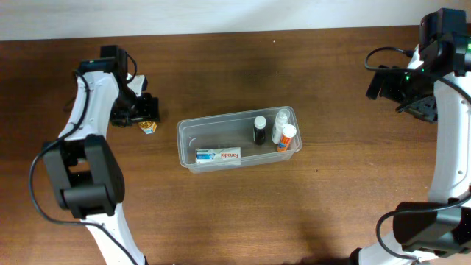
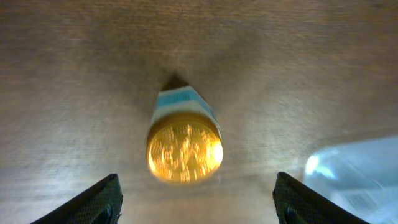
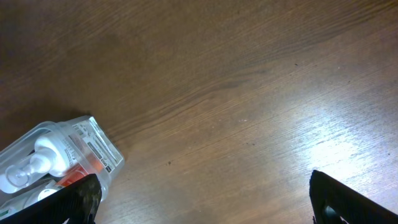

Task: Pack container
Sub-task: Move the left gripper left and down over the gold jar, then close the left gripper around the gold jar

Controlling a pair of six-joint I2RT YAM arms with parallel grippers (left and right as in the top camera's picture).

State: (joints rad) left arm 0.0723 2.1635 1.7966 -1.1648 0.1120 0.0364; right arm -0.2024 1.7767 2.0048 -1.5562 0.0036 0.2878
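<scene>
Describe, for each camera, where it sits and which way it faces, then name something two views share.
Overhead: fixed above, looking straight down at the table, the container and both arms, with the left gripper and right gripper.
Left wrist: on the left arm, looking down at a gold-lidded jar; its open fingers show at the bottom corners.
Right wrist: on the right arm, facing bare wood and the container's corner; its open fingers show at the lower corners.
Shared: the gold-lidded jar shows in the overhead and left wrist views.
</scene>
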